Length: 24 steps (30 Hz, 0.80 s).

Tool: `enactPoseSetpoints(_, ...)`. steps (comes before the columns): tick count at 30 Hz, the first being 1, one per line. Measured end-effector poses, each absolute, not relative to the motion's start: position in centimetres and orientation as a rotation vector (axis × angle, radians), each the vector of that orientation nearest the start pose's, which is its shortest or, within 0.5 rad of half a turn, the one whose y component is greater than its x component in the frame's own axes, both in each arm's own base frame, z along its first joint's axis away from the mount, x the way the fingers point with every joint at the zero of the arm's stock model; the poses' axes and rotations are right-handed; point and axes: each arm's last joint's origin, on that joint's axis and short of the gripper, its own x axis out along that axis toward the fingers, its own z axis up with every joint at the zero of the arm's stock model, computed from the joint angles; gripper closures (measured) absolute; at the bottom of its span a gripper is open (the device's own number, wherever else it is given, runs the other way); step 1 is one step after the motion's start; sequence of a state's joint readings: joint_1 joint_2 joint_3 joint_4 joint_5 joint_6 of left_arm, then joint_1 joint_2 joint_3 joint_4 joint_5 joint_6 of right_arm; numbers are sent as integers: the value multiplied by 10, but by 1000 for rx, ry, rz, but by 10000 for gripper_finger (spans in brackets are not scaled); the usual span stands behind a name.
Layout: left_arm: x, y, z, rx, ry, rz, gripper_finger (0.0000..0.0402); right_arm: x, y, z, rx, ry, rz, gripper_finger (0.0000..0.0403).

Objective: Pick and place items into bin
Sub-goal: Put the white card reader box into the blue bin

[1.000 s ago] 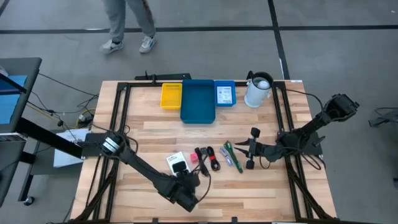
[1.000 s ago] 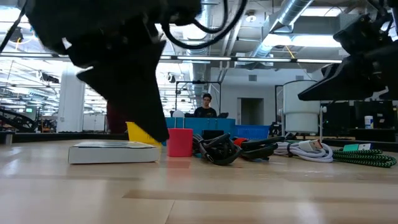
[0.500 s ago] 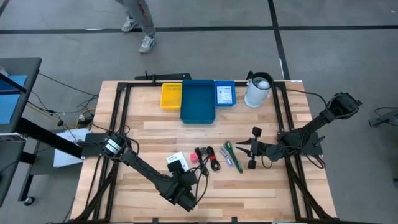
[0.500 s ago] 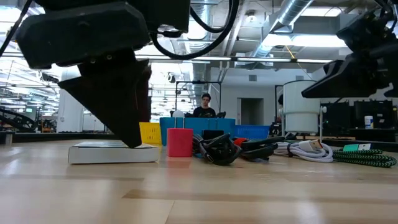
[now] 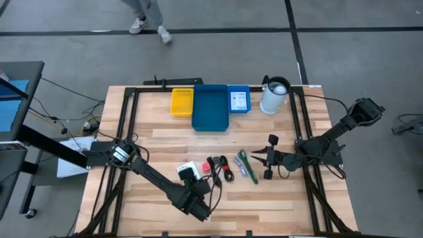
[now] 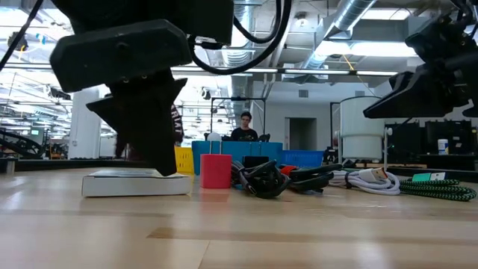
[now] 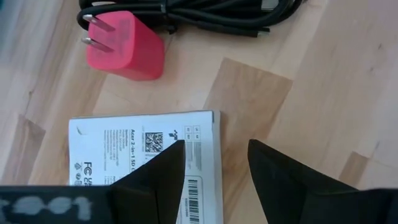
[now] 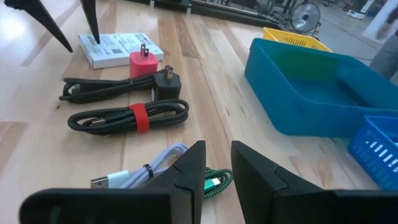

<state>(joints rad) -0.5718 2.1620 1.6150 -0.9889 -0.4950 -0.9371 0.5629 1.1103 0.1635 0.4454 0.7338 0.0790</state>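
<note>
Left gripper (image 7: 211, 163) hovers with fingers spread over the flat white printed cardboard packet (image 7: 143, 146), hiding part of it; nothing grasped. Glossy pink plastic plug cube (image 7: 127, 45) and black coiled rubber cables (image 7: 205, 12) lie beside it.

Right gripper (image 8: 214, 163), fingers narrowly apart, is empty.

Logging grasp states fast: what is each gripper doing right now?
Left gripper: open, straddling the flat white printed box's edge.
Right gripper: slightly open, empty.

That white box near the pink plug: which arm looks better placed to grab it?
Left. Its tool is open right over the white box; the right tool waits farther off, beyond the cables.
</note>
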Motion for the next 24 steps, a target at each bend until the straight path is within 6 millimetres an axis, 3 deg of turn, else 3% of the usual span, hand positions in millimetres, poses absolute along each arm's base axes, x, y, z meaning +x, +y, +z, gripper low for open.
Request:
enactPoseSetpoints(17,355,-202,153,-8,1221,521,236,155,75,131,-242,415,-183,332)
enactPoseSetpoints(24,364,-198,122,33,1309,498,236,155,75,131,-246,421,-183,332)
